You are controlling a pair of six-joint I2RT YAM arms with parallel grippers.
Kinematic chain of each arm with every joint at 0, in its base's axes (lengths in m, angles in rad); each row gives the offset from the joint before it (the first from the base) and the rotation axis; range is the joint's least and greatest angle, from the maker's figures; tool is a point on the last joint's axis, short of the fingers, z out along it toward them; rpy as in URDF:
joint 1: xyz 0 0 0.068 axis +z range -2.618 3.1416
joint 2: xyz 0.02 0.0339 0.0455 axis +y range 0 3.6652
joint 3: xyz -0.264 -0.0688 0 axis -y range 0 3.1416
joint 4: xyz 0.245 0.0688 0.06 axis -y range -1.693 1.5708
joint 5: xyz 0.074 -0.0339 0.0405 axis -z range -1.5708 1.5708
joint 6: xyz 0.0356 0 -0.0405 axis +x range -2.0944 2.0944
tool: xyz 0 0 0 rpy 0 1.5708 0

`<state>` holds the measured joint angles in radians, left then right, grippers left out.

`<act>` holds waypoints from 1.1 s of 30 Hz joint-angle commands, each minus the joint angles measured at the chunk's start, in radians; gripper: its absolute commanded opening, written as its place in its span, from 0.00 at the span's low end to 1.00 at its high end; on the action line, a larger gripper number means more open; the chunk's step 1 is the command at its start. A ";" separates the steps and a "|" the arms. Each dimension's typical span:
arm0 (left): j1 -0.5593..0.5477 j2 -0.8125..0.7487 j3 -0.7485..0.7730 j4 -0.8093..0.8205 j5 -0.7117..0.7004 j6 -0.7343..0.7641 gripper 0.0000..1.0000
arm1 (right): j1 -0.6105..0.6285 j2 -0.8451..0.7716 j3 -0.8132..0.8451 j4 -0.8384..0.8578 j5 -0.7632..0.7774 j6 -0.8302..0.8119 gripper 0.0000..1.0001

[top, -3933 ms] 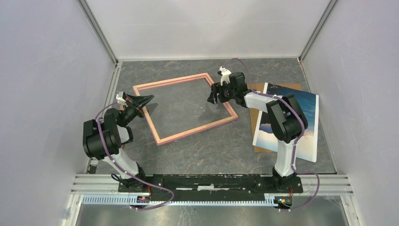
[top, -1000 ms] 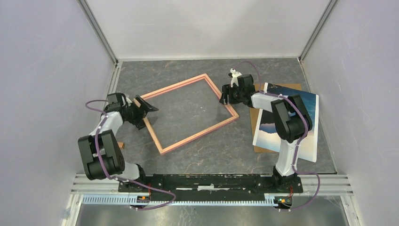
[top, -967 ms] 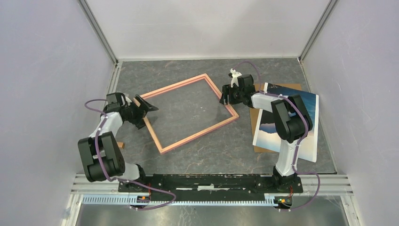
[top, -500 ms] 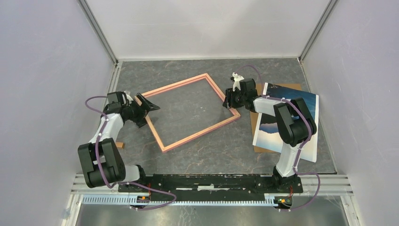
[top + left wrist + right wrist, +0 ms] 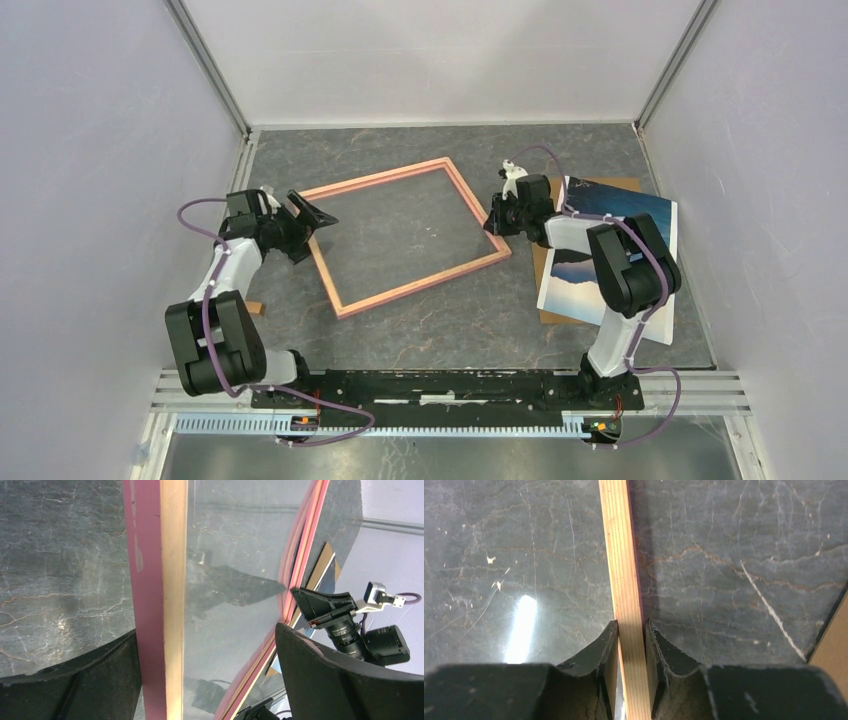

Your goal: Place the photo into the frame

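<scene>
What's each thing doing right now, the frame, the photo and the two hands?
frame: empty, no photo inside.
photo: lying on the brown board, untouched.
brown board: flat under the photo.
left hand: open, straddling the frame's left rail.
right hand: shut on the frame's right rail.
</scene>
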<state>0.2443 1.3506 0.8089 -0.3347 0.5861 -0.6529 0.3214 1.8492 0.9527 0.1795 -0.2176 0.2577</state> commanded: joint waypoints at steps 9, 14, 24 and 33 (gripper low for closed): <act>-0.013 0.068 0.186 -0.225 -0.314 0.052 1.00 | -0.006 -0.234 -0.186 0.093 0.150 0.095 0.00; -0.013 0.066 0.173 -0.259 -0.366 0.036 1.00 | -0.008 -0.293 -0.273 0.151 0.182 0.122 0.00; -0.219 0.018 0.220 -0.268 -0.332 0.118 1.00 | -0.007 -0.338 -0.331 0.173 0.124 0.131 0.00; -0.300 0.076 0.191 -0.271 -0.417 0.114 0.91 | -0.006 -0.316 -0.341 0.185 0.117 0.114 0.00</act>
<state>-0.0437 1.4017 0.9939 -0.6075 0.2138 -0.5690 0.3183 1.5436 0.5957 0.2768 -0.0723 0.3611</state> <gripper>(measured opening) 0.904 0.261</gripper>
